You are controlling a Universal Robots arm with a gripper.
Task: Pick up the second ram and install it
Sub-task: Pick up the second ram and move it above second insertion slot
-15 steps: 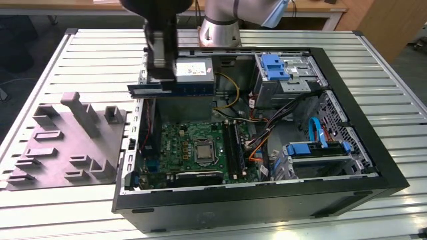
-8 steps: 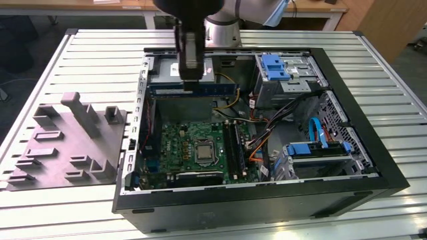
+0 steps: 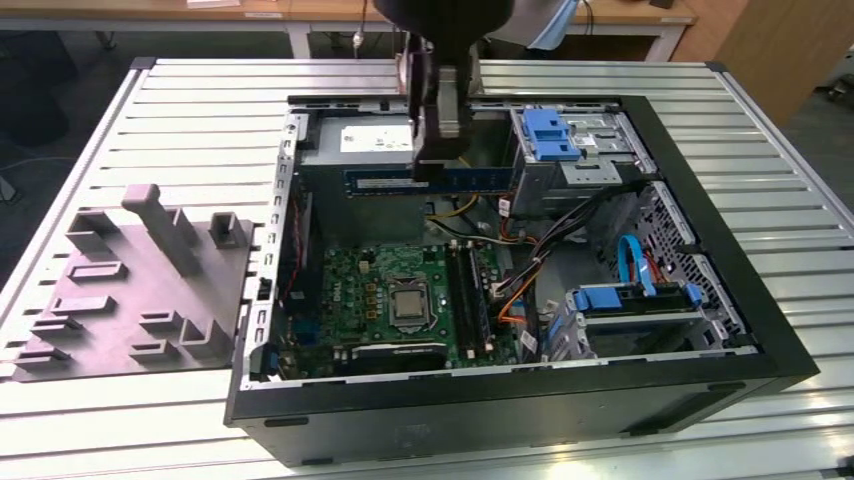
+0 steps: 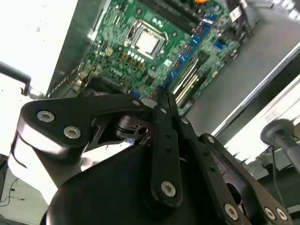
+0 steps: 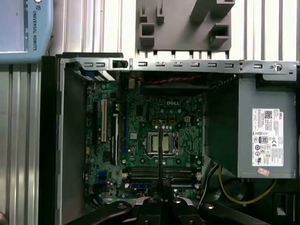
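Note:
In the exterior view my gripper (image 3: 441, 165) hangs over the back half of the open computer case (image 3: 694, 250). It is shut on the ram (image 3: 387, 182), a long blue-green stick held level and well above the motherboard (image 3: 360, 290). In the first wrist view the ram (image 5: 160, 154) appears edge-on as a thin dark line reaching out from the gripper (image 5: 161, 200), over the CPU socket (image 5: 161, 143) and across the memory slots (image 5: 161, 174). The memory slots (image 3: 467, 290) lie below the stick, beside the CPU socket (image 3: 404, 300). In the second wrist view the fingers (image 4: 161, 108) are pressed together.
The power supply (image 3: 360, 145) sits just behind the held stick. Blue drive bays (image 3: 554, 135) and loose cables (image 3: 534, 270) are toward the exterior view's right. A grey holder fixture (image 3: 134, 290) lies on the slatted table (image 3: 200, 110), on the exterior view's left of the case.

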